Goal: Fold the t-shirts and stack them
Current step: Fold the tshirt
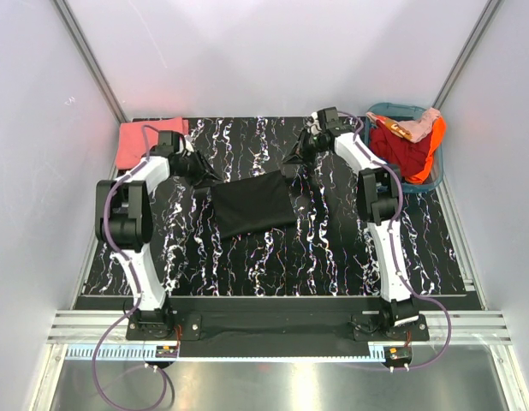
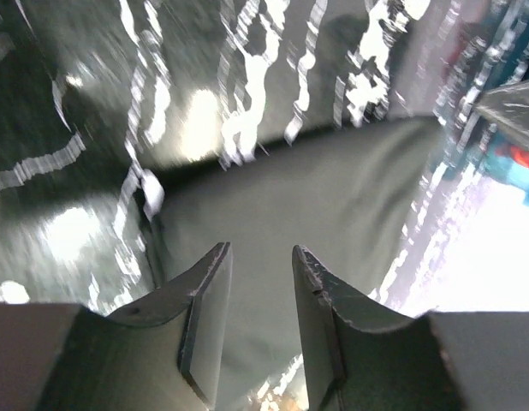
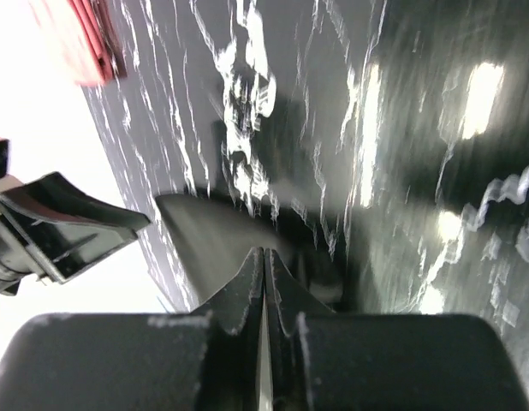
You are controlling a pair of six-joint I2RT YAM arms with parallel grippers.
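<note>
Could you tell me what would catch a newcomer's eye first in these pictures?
The black t-shirt lies partly folded in the middle of the white-veined black table, the left tool and right tool at its far corners. A coral-pink t-shirt sits folded at the far left corner, and a teal basket of red and orange clothes at the far right.

no text, label or number can be read anywhere.

Black marbled table [image 1: 333, 248]; black t-shirt [image 1: 252, 204], coral-pink t-shirt [image 1: 136, 141], teal basket [image 1: 400, 107]
</note>
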